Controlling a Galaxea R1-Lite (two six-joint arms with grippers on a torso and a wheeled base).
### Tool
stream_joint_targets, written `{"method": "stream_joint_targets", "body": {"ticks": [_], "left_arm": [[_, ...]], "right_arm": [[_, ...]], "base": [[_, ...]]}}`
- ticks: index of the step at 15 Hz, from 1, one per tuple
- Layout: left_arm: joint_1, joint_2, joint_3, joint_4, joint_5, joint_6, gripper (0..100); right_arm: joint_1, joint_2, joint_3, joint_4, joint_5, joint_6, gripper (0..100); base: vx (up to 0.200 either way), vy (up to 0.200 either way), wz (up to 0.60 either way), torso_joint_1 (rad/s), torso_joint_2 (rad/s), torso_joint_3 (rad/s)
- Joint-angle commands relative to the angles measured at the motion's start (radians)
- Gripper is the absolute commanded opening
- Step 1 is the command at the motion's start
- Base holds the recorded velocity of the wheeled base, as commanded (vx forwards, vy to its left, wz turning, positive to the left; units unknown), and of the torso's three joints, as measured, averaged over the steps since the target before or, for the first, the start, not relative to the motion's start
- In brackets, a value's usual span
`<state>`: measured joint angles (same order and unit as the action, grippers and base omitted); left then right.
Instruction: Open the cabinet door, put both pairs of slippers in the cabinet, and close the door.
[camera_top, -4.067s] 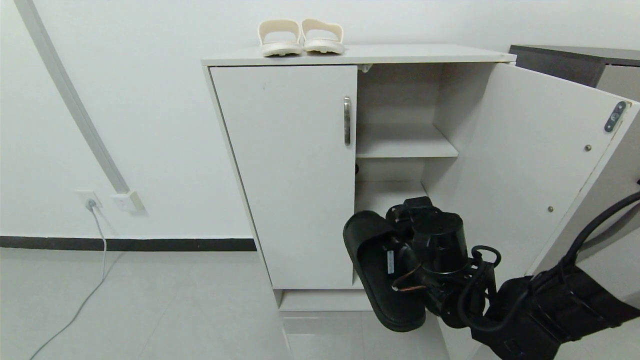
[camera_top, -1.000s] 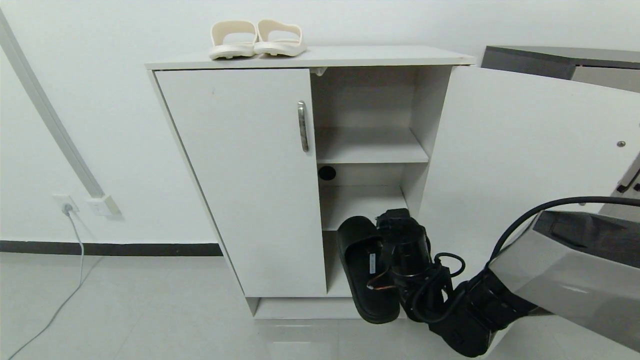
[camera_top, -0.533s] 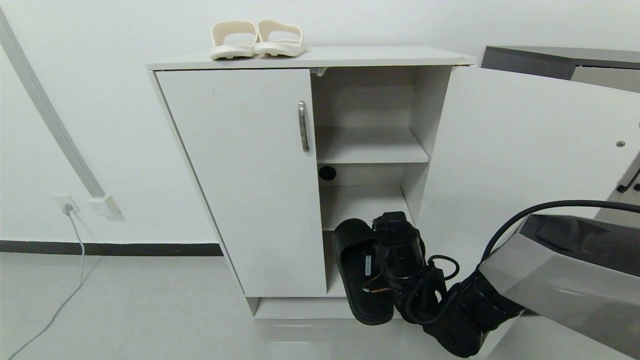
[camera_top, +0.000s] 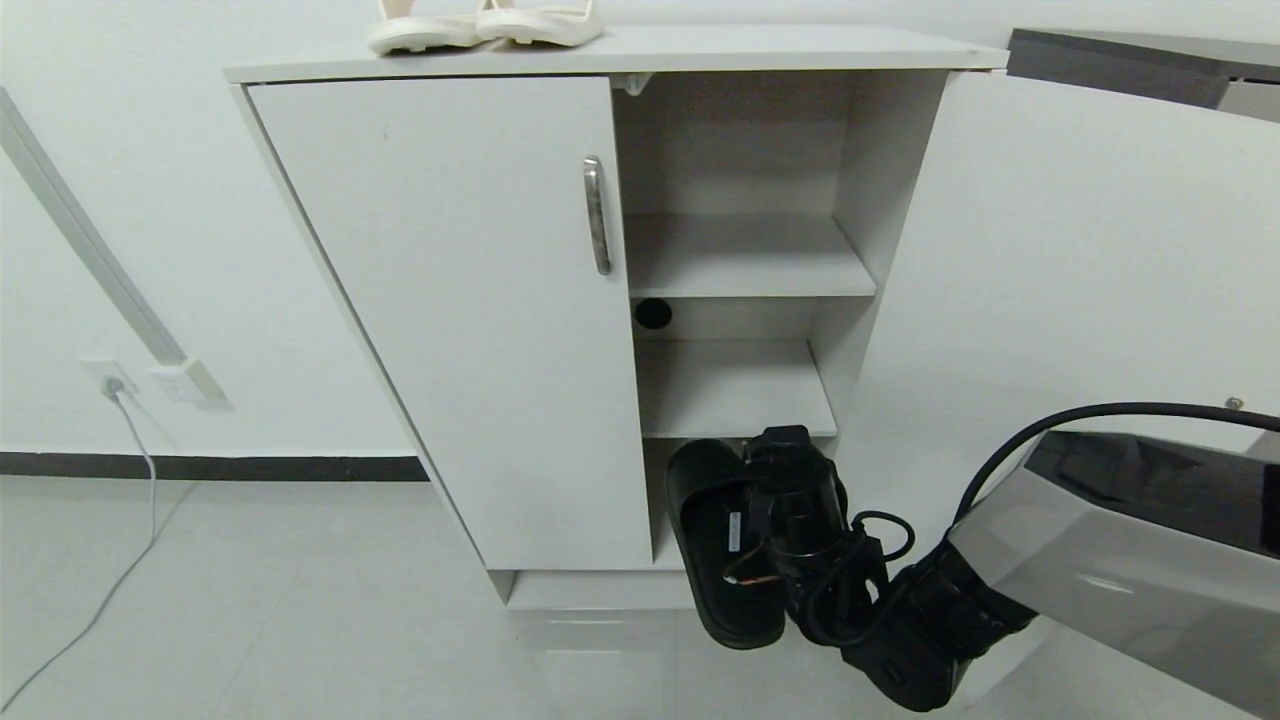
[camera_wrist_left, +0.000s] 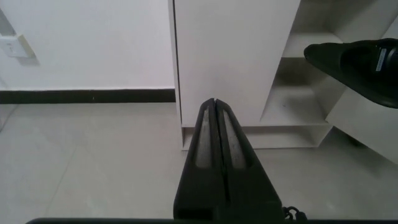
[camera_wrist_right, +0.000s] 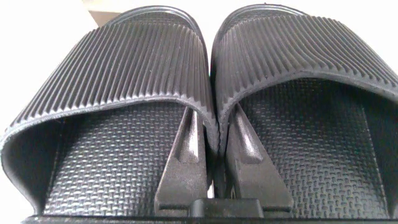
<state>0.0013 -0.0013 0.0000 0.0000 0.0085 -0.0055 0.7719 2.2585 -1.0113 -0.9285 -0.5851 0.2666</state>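
wall socket (camera_top: 103, 378), slanted wall conduit (camera_top: 80, 232), black skirting (camera_top: 200, 467), tiled floor (camera_top: 300, 640)

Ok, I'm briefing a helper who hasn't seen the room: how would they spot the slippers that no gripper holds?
Find the white cabinet with its right door open. On its top, above the closed left door, sit the cream slippers. They are pale and free; the black slippers hang clamped in the right gripper.

Bright, even light; soft shadows inside the open cabinet (camera_top: 450, 300).
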Motion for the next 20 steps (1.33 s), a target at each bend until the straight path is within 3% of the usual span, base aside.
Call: {"method": "stream_joint_targets", "body": {"ticks": [1,4,8,14,20], "left_arm": [[0.000,0.001,0.000,0.000,0.001,-0.001,0],[0.000,0.001,0.000,0.000,0.001,-0.001,0],[0.000,0.001,0.000,-0.002,0.002,-0.001,0],[0.000,0.001,0.000,0.000,0.001,-0.002,0],[0.000,0.001,0.000,0.000,-0.001,-0.002,0]], "right_arm": [[0.001,0.007,-0.006,-0.004,-0.005,-0.001,0],[0.001,0.013,-0.009,-0.072,-0.056,-0.029,0],[-0.005,0.072,-0.016,-0.268,-0.108,-0.147,0],[-0.013,0.075,-0.016,-0.265,-0.107,-0.150,0],[-0.013,0.079,-0.016,-0.263,-0.107,-0.152,0]], "base": [[0.000,0.000,0.00,0.007,0.00,-0.188],[0.000,0.000,0.00,0.006,0.01,-0.147],[0.000,0.000,0.00,0.000,0.00,0.000],[0.000,0.000,0.00,0.000,0.00,0.000],[0.200,0.000,0.00,0.002,0.00,0.002]]}}
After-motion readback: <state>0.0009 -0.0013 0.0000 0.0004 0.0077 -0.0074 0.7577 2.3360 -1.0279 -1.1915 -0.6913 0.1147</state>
